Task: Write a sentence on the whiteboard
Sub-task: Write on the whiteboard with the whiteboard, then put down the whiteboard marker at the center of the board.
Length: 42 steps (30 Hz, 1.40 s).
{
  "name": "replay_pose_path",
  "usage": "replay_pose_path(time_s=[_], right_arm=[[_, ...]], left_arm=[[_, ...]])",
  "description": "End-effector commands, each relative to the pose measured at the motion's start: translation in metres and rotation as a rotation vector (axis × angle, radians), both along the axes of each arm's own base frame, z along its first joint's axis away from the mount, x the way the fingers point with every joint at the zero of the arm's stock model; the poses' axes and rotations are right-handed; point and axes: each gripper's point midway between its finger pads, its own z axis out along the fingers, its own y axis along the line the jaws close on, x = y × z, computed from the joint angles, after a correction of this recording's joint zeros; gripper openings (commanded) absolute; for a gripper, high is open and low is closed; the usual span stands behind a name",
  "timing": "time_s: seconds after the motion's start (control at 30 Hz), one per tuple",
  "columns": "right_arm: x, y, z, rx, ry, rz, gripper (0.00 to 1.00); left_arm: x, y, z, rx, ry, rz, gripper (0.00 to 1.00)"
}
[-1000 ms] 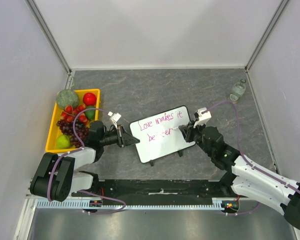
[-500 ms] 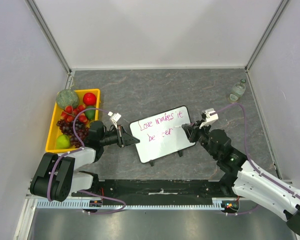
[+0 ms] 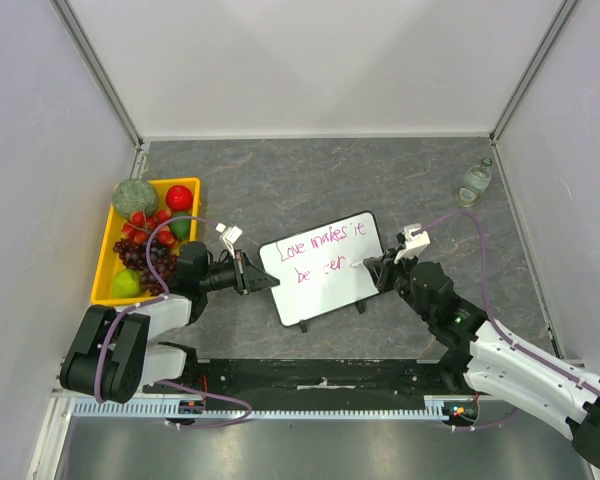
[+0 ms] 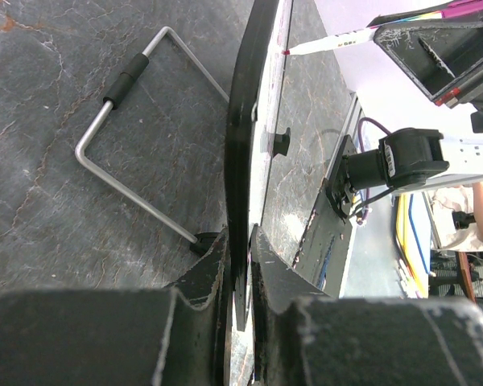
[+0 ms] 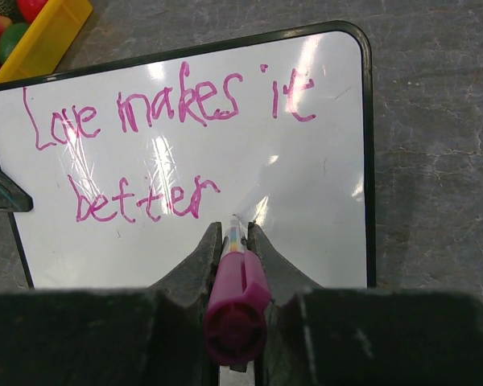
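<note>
looking from above, the whiteboard (image 3: 330,290) sits at a slant in the middle of the surface (image 3: 280,180), between the two arms. the sentence (image 3: 323,252) crosses it in two pink lines. the left end effector (image 3: 261,276) is clamped on the board's left edge. the right end effector (image 3: 373,266) is at its right side, closed on a marker (image 3: 361,264) whose tip points at the end of the second line. a yellow tray (image 3: 192,184) of fruit lies to the left, well apart from the board.

from the left wrist, the fingers pinch the thin black frame, jaws narrow, and a bent wire stand (image 4: 137,129) shows behind the board.

from the right wrist, the jaws grip the magenta marker, its tip on or just off the white face beside the last word; i cannot tell which. the words read "love makes it better" in thin, uneven, legible strokes. the writing looks finished. what seems left is perhaps a full stop, then lifting off.
</note>
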Motion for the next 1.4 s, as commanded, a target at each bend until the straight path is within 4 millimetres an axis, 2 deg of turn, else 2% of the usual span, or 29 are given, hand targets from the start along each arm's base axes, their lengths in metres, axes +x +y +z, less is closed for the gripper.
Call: replay_pose_path(time_s=[0.0,0.07,0.17,0.4,0.47,0.53,0.67,0.8,0.93,1.17,1.37], right_arm=[[0.002,-0.004,-0.013,-0.021,0.016,-0.028,0.0],[0.003,-0.005,-0.016,-0.024,0.026,-0.032,0.0],[0.002,-0.004,-0.008,-0.002,0.011,-0.033,0.0],[-0.006,-0.01,0.053,0.119,-0.085,-0.028,0.0],[-0.01,-0.012,0.068,0.155,-0.104,-0.025,0.0],[-0.016,-0.014,0.075,0.176,-0.103,-0.013,0.0],[-0.027,-0.014,0.083,0.221,-0.092,0.016,0.0],[-0.038,-0.013,0.075,0.237,-0.041,0.045,0.0],[-0.05,-0.017,0.061,0.241,0.024,0.052,0.0],[-0.072,-0.02,0.024,0.236,0.175,0.072,0.0],[-0.092,-0.015,0.0,0.26,0.298,0.118,0.0]], left_arm=[[0.008,-0.001,0.006,0.005,-0.055,0.002,0.02],[0.008,-0.001,0.006,0.004,-0.057,0.001,0.02],[0.008,-0.001,0.006,0.005,-0.061,0.002,0.02],[0.008,0.0,0.011,0.01,-0.085,0.011,0.05],[0.009,0.002,0.014,0.016,-0.104,0.026,0.1],[0.008,0.004,0.017,0.019,-0.121,0.04,0.21],[0.006,0.008,0.027,0.015,-0.169,0.082,0.55],[0.005,0.014,0.037,0.024,-0.201,0.139,0.74],[0.005,0.022,0.056,0.003,-0.25,0.224,0.85],[0.009,0.041,0.085,0.03,-0.27,0.372,0.91],[0.013,0.059,0.118,0.069,-0.31,0.495,0.93]])
